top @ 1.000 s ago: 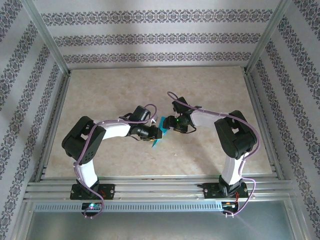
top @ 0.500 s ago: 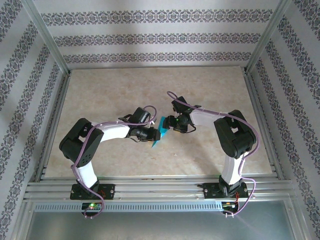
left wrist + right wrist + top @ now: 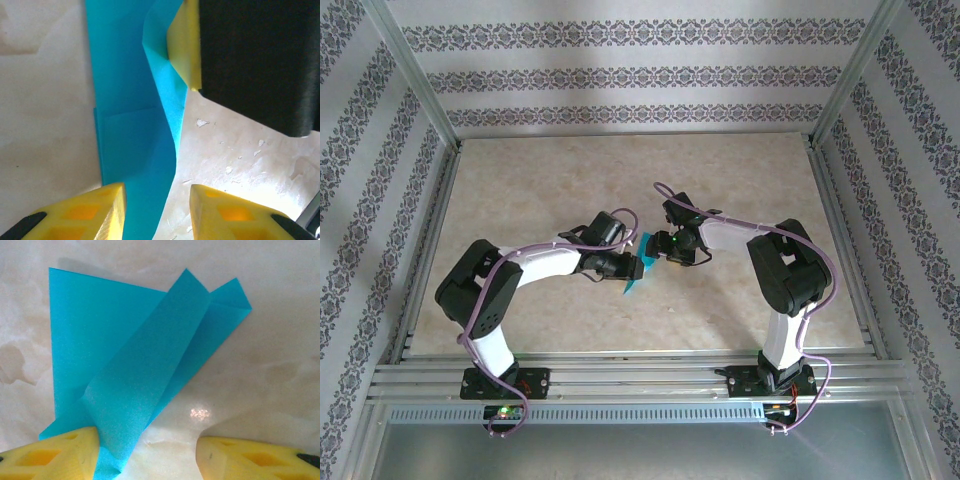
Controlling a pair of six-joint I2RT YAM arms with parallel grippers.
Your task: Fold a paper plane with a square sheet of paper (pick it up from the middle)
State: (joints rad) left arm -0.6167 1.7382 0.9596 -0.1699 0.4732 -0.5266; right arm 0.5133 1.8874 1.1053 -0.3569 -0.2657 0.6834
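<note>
Left gripper and right gripper gape; we see the square sheet of paper running toward twelve o'clock from the left.

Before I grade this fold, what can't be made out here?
Top external: creases of the paper, too small, mostly hidden between left gripper and right gripper.
Left wrist: the paper's lower end, cut by the bottom edge.
Right wrist: the paper's near corner, cut by the bottom edge.

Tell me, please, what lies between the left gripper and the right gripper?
The folded teal-blue paper lies between the left gripper and the right gripper; the top view shows this, and the left wrist view confirms it.
</note>
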